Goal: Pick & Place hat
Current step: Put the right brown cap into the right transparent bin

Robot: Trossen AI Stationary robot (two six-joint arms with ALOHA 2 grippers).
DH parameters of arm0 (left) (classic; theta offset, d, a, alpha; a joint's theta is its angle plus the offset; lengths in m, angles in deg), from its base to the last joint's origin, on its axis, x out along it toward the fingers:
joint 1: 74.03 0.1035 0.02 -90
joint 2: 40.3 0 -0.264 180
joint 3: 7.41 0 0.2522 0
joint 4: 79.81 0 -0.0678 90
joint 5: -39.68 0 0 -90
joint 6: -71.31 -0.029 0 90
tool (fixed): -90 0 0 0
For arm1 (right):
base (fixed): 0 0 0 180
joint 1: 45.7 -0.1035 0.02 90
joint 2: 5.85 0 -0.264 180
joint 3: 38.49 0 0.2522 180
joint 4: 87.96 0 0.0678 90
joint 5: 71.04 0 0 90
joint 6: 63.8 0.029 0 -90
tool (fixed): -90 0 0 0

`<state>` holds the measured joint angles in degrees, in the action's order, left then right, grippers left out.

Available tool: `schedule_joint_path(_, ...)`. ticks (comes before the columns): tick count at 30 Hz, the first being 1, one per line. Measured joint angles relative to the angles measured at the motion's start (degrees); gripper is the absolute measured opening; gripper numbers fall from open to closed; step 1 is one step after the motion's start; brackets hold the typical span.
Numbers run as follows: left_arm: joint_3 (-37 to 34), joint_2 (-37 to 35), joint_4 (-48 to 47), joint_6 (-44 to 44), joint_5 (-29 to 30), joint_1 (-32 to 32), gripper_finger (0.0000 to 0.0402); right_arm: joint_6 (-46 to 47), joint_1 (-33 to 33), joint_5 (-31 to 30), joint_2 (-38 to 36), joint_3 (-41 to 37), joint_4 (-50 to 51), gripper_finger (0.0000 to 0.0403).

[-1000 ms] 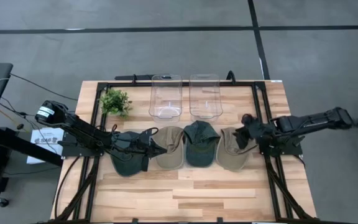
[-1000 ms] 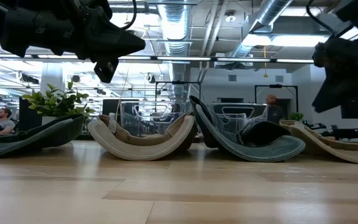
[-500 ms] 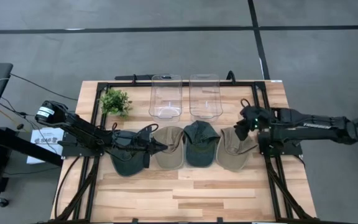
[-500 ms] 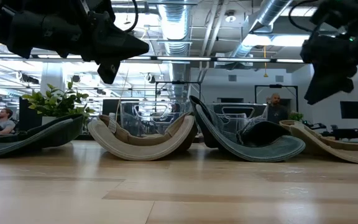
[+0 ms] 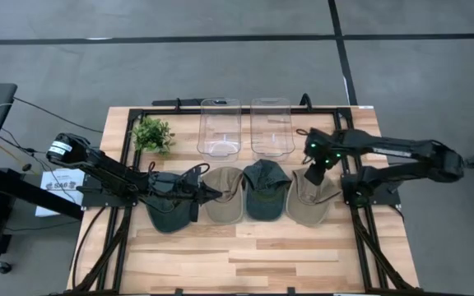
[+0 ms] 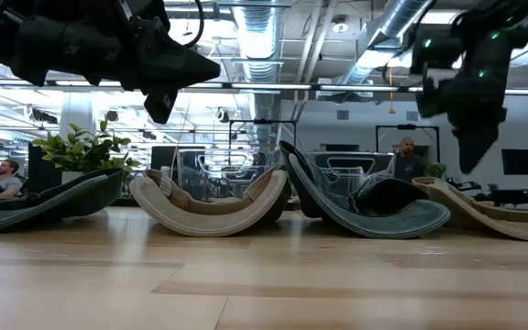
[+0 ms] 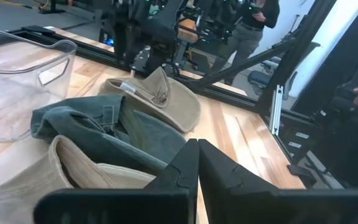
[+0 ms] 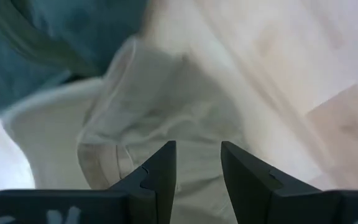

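Wooden plank table (image 5: 253, 255) holds 4 upturned caps in a row: dark green cap (image 5: 169, 212), tan cap (image 5: 225, 196), teal cap (image 5: 265, 190), khaki cap (image 5: 309, 198). Right gripper (image 5: 313, 168), fingers apart, has swung inward above the khaki cap's soft crown. Left gripper (image 5: 214, 193), fingers together, stays over the tan cap. Beyond sit 2 clear plastic bins (image 5: 220, 127) and a small plant (image 5: 153, 134).

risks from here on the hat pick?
1. The right gripper hangs open over the rightmost tan hat, which lies against the green hat; closing could catch both.
2. The left gripper is shut, parked over the other tan hat beside the left green hat; descending could drag either.
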<state>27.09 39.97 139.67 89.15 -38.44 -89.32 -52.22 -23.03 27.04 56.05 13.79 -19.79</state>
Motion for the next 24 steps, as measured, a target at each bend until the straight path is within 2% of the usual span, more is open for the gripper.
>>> schedule_joint_path(9,0.0,0.0,0.0,0.0,0.0,0.0,0.0008,-0.7,-0.1,0.8,9.4,0.0,0.0,0.0118)
schedule_joint_path(20,0.0,0.0,0.0,0.0,0.0,0.0,0.0008,1.5,-0.1,-4.4,11.0,0.0,0.4,0.0119)
schedule_joint_path(24,0.0,0.0,0.0,0.0,0.0,0.0,0.0008,1.9,-0.1,-5.1,11.0,0.0,0.4,0.0131)
